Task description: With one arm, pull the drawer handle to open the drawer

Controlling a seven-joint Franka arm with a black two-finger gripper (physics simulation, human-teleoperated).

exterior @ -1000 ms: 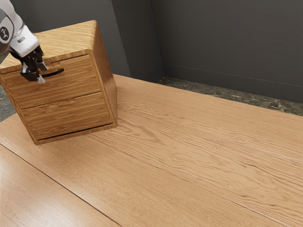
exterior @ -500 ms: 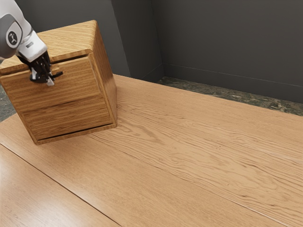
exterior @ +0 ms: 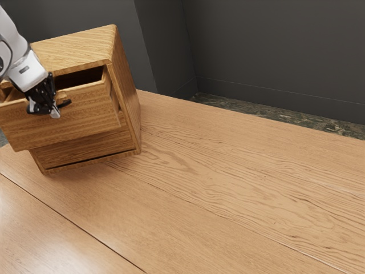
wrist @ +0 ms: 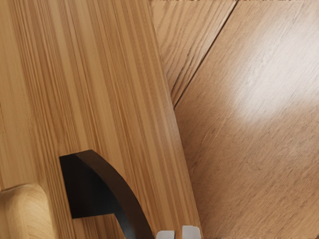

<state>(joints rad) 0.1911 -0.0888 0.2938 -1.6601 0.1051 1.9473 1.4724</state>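
A wooden two-drawer cabinet (exterior: 122, 74) stands at the exterior view's left. Its upper drawer (exterior: 74, 117) is pulled partway out, showing a dark gap behind its front panel. The lower drawer (exterior: 85, 148) is flush. My gripper (exterior: 45, 105) is shut on the upper drawer's black handle (exterior: 63, 104). In the wrist view the curved black handle (wrist: 107, 191) crosses the drawer front (wrist: 84, 89), with my pale fingertips (wrist: 177, 233) just past it.
The wide wooden tabletop (exterior: 228, 188) stretches toward the exterior view's right and front. A dark wall (exterior: 274, 45) and a strip of stone floor (exterior: 296, 117) lie behind the table.
The upper drawer has slid out of the cabinet as my gripper moved toward the front left with the handle. The cabinet body stayed put.
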